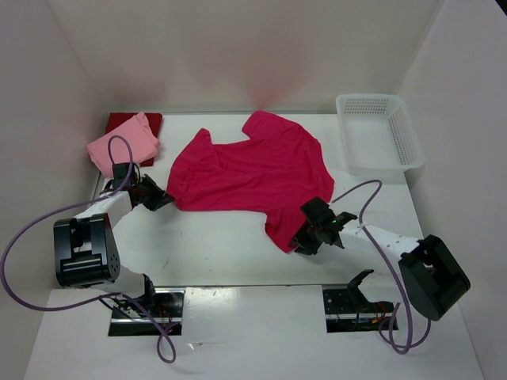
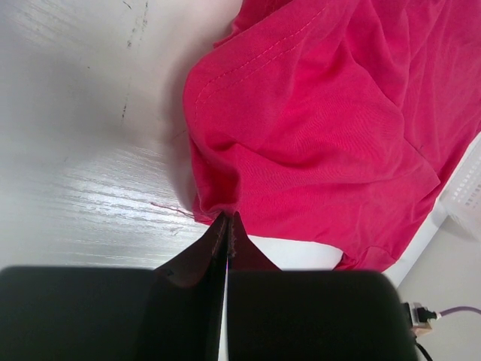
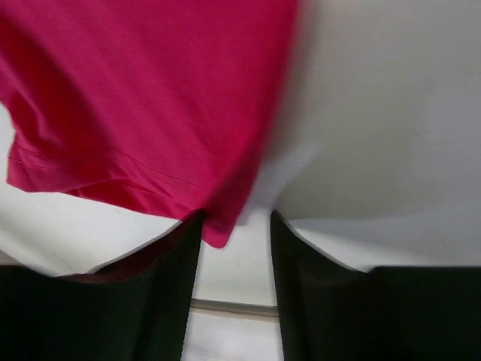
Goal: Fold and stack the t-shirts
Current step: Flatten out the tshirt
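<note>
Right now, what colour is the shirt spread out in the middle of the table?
The spread shirt is plain bright magenta-crimson; top external view shows it best.

White table (image 1: pixel 222 245) (faintly scuffed), plain white walls (image 1: pixel 238 47) on three sides, soft even light

I find no writing to read in any view. The crimson t-shirt (image 1: pixel 253 170) is plain cloth with no print or tag showing. The white basket (image 1: pixel 379 131) at two o'clock carries no legible mark, and the bench (image 1: pixel 214 245) shows only scuffs.
</note>
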Robot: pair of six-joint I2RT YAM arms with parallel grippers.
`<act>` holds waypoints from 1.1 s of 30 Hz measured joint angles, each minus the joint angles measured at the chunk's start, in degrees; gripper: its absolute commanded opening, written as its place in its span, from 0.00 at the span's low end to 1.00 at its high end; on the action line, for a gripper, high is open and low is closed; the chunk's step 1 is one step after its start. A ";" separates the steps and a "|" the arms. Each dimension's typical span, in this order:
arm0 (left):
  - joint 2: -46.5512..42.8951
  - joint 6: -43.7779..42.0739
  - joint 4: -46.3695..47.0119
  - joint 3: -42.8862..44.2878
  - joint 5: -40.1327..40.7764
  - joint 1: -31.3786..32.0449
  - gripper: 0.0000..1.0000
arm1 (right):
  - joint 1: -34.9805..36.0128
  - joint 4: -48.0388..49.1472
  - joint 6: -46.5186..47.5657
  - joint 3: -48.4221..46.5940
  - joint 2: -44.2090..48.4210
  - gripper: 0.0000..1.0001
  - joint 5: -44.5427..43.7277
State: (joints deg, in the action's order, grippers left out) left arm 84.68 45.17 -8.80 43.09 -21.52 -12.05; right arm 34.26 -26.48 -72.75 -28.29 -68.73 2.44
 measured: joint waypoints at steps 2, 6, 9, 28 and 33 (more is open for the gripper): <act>0.00 -0.02 -0.02 0.00 0.04 0.00 0.00 | 0.00 2.19 0.76 -0.87 -2.51 0.16 0.13; 0.00 -0.11 -0.33 0.09 0.33 0.26 0.00 | 0.00 2.34 2.05 -2.38 -4.22 0.00 -1.20; -0.02 -0.15 -1.66 1.22 0.70 0.76 0.00 | -0.02 -2.08 4.48 -7.78 -3.19 0.00 -4.15; -9.25 11.61 -7.37 55.89 -12.96 -13.00 0.00 | -8.00 -28.87 36.50 -126.27 -14.78 0.00 -14.73; -9.97 16.70 -2.12 60.74 -15.41 -13.88 0.00 | -8.24 -25.03 40.17 -125.26 -11.72 0.00 -14.75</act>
State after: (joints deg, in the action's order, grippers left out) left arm 74.72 61.87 -10.92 103.83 -36.93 -25.93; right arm 26.02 -51.51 -32.58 -153.56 -80.44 -12.32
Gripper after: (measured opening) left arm 0.003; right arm 0.004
